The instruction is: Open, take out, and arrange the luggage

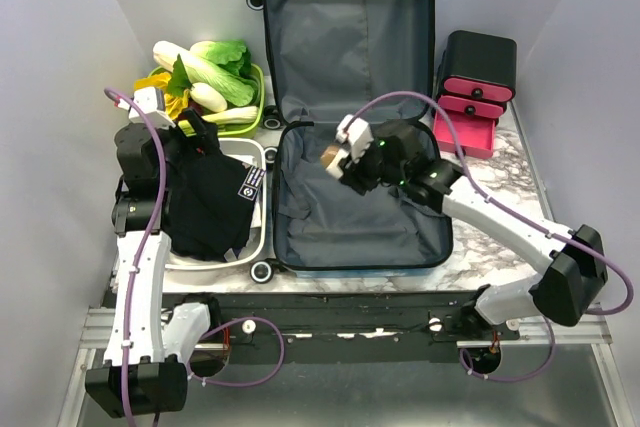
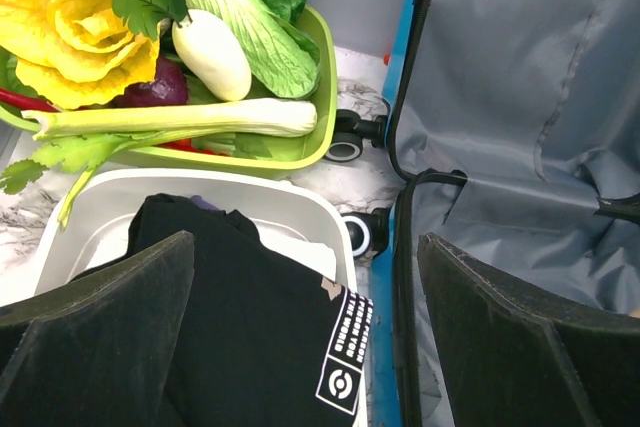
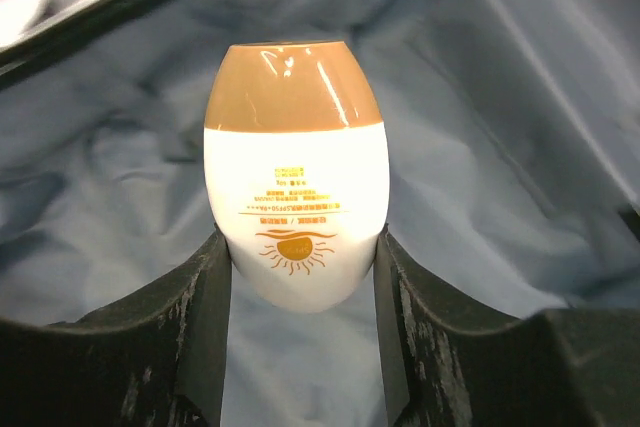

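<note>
The blue luggage (image 1: 350,37) lies open in the middle of the table, its grey lining (image 2: 520,97) showing in both halves. Over its near half, my right gripper (image 1: 338,161) is shut on a white sunscreen bottle (image 3: 296,177) with a tan cap, both fingers pressing its sides above the lining (image 3: 500,147). The bottle (image 1: 329,155) is held off the fabric. My left gripper (image 2: 305,247) stands open over a white bin (image 2: 300,197) left of the luggage, above a black garment (image 2: 250,327) with a white label. Nothing is between its fingers.
A green tray (image 1: 258,97) of toy vegetables sits at the back left, behind the white bin (image 1: 257,152). A black box with pink drawers (image 1: 478,72) stands at the right, its lowest drawer (image 1: 470,132) pulled out. The luggage wheels (image 2: 358,232) face the bin.
</note>
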{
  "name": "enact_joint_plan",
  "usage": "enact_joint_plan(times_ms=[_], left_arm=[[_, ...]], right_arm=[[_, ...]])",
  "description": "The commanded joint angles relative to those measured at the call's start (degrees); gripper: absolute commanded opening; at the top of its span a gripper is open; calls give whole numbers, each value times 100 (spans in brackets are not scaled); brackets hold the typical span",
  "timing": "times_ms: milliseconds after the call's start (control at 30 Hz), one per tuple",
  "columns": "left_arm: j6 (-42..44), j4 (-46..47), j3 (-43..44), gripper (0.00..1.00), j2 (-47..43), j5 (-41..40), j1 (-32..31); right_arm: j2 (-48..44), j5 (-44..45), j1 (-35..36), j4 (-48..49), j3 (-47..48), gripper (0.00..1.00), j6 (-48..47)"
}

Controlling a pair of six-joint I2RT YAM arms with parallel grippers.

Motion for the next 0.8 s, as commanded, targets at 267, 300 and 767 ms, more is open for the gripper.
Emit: enact_joint_plan(times_ms=[267, 300, 767], left_arm=[[-139, -282, 159, 99, -666, 47, 41], [-148, -335, 176, 99, -770, 12, 41], [-754, -852, -122, 99, -1668, -1086, 41]], right_arm=[[-344, 1145, -3050, 550, -151, 1, -1460], [-300, 1119, -3199, 541, -159, 1, -1714], [1685, -68, -4783, 804, 596, 1, -4283]])
